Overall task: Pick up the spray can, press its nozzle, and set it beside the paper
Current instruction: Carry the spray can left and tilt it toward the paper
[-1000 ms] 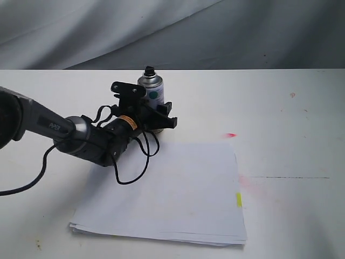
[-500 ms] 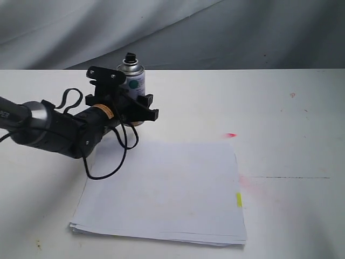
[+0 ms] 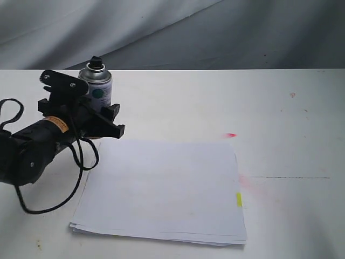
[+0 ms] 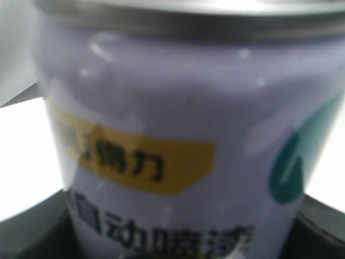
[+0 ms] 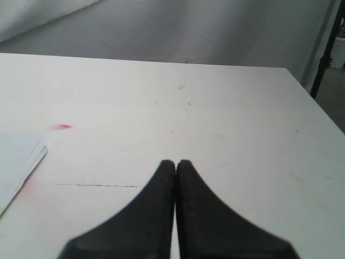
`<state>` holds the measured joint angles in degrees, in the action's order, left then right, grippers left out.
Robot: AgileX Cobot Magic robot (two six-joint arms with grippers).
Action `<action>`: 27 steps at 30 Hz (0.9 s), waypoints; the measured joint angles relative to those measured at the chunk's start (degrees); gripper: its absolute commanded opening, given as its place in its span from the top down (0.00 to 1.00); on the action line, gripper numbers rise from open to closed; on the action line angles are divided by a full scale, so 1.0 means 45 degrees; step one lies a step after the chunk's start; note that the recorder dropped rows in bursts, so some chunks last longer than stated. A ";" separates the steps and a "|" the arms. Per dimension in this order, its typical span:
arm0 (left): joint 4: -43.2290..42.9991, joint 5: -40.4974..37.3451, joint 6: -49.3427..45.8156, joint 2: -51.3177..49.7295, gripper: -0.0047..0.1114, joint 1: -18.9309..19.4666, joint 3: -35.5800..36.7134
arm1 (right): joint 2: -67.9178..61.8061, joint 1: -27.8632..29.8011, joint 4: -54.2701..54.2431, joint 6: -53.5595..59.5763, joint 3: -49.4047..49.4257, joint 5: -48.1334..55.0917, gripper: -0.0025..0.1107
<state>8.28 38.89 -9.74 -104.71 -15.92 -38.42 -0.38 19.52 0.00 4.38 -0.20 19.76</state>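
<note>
The spray can (image 3: 99, 86) is held upright in the air over the back left of the table, its black nozzle (image 3: 96, 61) on top. My left gripper (image 3: 103, 117) is shut on its lower body. In the left wrist view the can (image 4: 178, 135) fills the frame, with a dark finger (image 4: 38, 237) at its side. The paper (image 3: 161, 189) lies flat just right of and in front of the can. My right gripper (image 5: 176, 163) is shut and empty over bare table, with the paper's corner (image 5: 16, 156) off to its side.
A small red mark (image 3: 231, 135) sits on the table beyond the paper's far right corner, and a yellow tab (image 3: 239, 199) on its right edge. A black cable (image 3: 54, 200) loops under the left arm. Grey cloth (image 3: 215, 32) hangs behind the table.
My left gripper has carried the spray can leftward along the paper's far edge, from above the paper's back edge to just past its left corner. The paper has not moved.
</note>
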 measured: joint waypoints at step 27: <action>0.1332 -0.0342 -0.0780 0.1432 0.96 -0.1304 0.1714 | 0.0000 0.0000 0.0000 0.0000 0.0000 0.0000 0.98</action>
<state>14.28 37.36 -13.25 -98.26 -21.79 -30.70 -0.38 19.52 0.00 4.38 -0.20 19.76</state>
